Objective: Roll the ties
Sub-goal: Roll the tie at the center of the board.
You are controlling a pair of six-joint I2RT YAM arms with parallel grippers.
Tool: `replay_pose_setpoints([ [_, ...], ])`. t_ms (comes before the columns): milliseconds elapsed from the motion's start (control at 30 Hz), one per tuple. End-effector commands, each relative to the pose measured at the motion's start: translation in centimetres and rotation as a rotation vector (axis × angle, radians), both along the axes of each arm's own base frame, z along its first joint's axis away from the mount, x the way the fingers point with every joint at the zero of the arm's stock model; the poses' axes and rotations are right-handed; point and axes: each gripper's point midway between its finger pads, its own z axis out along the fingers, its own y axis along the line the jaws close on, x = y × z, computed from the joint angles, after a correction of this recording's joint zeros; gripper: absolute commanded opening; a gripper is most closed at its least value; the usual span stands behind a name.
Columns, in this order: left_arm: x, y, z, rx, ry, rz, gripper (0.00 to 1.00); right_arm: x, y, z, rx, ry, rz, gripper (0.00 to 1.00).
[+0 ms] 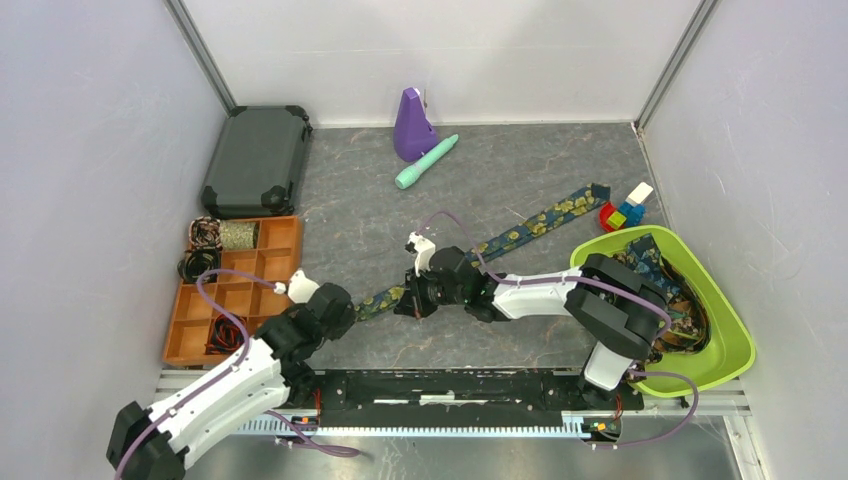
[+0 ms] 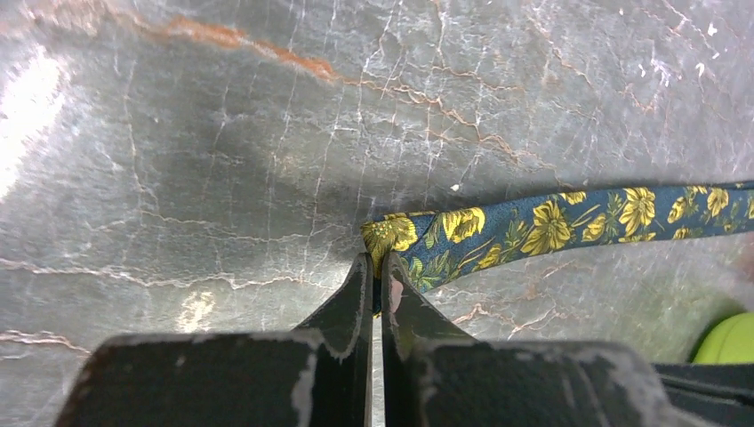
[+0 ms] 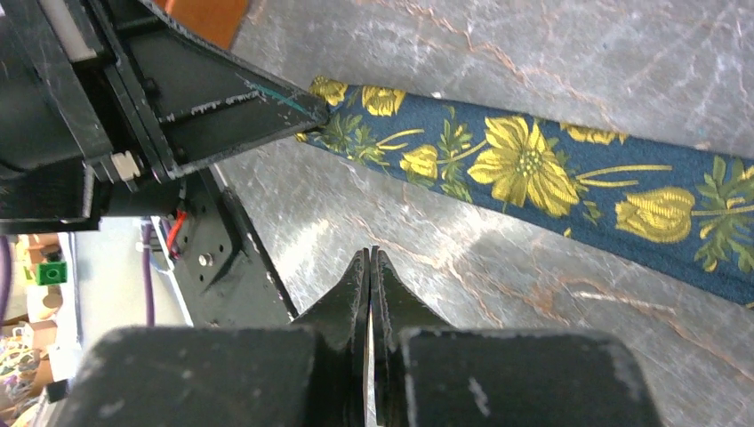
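Note:
A navy tie [image 1: 520, 235] with yellow flowers lies flat and diagonal across the table, from near the toy blocks down to the left. My left gripper [image 1: 352, 308] is shut on its near end, and the left wrist view shows the fabric [image 2: 533, 227] pinched at the fingertips of the left gripper [image 2: 375, 264]. Just beside the tie, my right gripper [image 1: 408, 306] is shut with nothing in it. In the right wrist view the right gripper [image 3: 369, 258] hovers over bare table near the tie [image 3: 533, 169]. More ties [image 1: 665, 275] are heaped in the green bowl [image 1: 735, 345].
An orange divided tray [image 1: 280, 240] at the left holds coiled ties [image 1: 206, 233]. A dark case [image 1: 258, 160] lies behind it. A purple object [image 1: 410, 125] and a teal cylinder [image 1: 427, 162] are at the back. Coloured toy blocks [image 1: 625, 210] sit by the tie's far end.

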Motion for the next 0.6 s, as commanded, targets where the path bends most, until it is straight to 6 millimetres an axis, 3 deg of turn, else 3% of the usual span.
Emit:
replay_pose_setpoints([
  [0,0.1,2.0,1.2,0.148,-0.057,-0.078,0.02,0.9,3.0,3.3,0.105,-0.024,0.022,0.01],
  [267,-0.2,3.3,2.1,0.253,-0.037,-0.114,0.02,1.7,6.7,3.8,0.142,0.025,0.028,0.0],
  [567,0.2,3.1,3.0,0.271,-0.054,-0.144,0.02,1.4,10.7,2.4,0.132,0.071,0.072,0.0],
])
